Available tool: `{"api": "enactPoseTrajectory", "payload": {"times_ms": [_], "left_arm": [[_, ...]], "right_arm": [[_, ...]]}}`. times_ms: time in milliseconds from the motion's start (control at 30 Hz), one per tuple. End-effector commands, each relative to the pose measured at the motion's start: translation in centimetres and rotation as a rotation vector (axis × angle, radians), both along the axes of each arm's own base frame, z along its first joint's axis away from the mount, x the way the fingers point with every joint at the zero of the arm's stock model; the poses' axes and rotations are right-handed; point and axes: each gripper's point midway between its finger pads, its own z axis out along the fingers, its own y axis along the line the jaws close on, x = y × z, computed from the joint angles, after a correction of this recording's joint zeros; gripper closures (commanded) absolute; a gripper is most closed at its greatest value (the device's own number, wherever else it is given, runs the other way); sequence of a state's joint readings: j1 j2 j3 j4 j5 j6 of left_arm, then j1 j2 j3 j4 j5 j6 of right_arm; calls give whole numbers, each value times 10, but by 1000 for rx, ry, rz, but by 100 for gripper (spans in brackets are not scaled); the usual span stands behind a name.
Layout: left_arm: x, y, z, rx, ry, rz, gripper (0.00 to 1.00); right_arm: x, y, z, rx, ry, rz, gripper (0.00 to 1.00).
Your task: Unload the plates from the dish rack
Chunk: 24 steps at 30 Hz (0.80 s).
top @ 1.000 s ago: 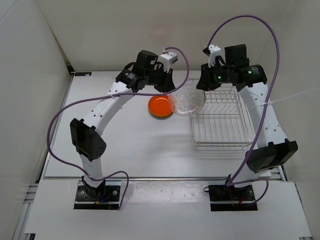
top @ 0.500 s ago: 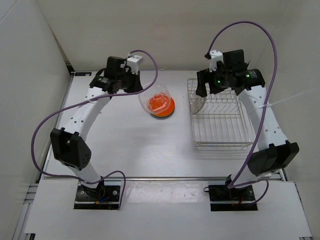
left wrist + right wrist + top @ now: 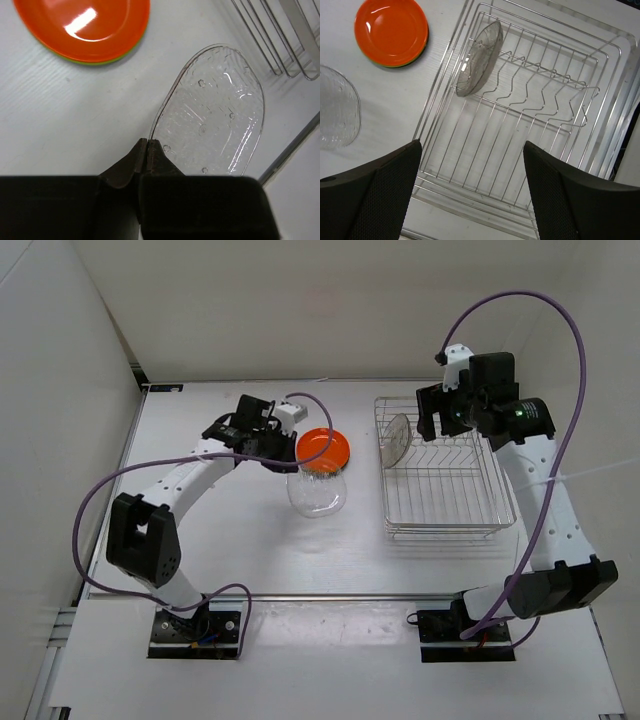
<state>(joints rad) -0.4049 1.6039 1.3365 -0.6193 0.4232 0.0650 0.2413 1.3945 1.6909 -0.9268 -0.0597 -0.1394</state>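
My left gripper is shut on the rim of a clear plate, held tilted low over the table just in front of the orange plate. In the left wrist view the fingertips pinch the clear plate's edge. The orange plate lies on a yellow-green plate. The wire dish rack holds one more clear plate standing at its far left end. My right gripper is open and empty above the rack. The black plate is out of view.
White walls close in the table on the left and at the back. The rack's bars lie just right of the held plate. Purple cables loop over both arms.
My left arm carried the clear plate from beside the rack leftward over the orange plate, then down in front of it. My right gripper drew back from the rack's left end.
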Motion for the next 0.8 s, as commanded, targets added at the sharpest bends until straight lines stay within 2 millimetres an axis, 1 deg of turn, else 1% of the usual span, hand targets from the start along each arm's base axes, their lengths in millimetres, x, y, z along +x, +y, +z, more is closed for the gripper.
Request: {"api": "enactPoseTrajectory", "payload": {"times_ms": [0,67,100,133,167,233,267,300,333,400,433,500,533,567,600,633,667,700,733,767], "left_arm": [[-6,-20,-13,-45,18,-87,89],[-8,-27,-29,-44,44,-117,89],[-10,-31,-34,-35,48,-135,89],[-8,-32,-38,-35,50,-135,89],[-9,-33,-46,-34,74,-141,89],[-5,-36,-52,-37,69,-154,89],[-9,-36,-59,-37,90,-159,89],[-7,-37,-65,-35,96,-159,89],[-7,-39,-66,-44,94,-166,89],[-9,-39,-78,-43,118,-171,89],[-11,-41,-79,-56,126,-171,89],[-14,-44,-88,-47,147,-179,89],[-14,-44,-88,-47,148,-179,89],[-17,-42,-97,-39,169,-178,89],[-18,-43,-100,-42,182,-183,89],[-16,-44,-99,-45,173,-183,89],[-20,-44,-102,-49,185,-188,89],[-22,-43,-108,-45,195,-188,89],[-20,-44,-107,-48,186,-188,89],[-21,-44,-111,-48,195,-199,89]], "right_arm": [[4,-16,15,-18,-72,-43,15],[2,-20,19,-16,-83,-53,15],[0,-21,22,-14,-93,-53,15],[1,-24,22,-14,-93,-62,15],[0,-22,22,-8,-92,-54,15],[-2,-22,25,-6,-101,-54,15],[-2,-22,25,-6,-101,-54,15],[-2,-23,25,-13,-103,-48,15],[-2,-23,22,-15,-95,-48,15],[-2,-23,22,-15,-94,-48,15],[-2,-23,22,-15,-94,-48,15],[-1,-21,19,-11,-84,-41,15],[0,-21,23,-9,-95,-41,15],[2,-20,20,-11,-84,-41,15],[1,-21,18,-13,-75,-41,15],[1,-21,18,-13,-75,-41,15],[1,-21,18,-13,-75,-41,15],[1,-21,18,-13,-75,-41,15],[-1,-21,21,-11,-84,-41,15],[-2,-21,17,-13,-75,-41,15]]}}
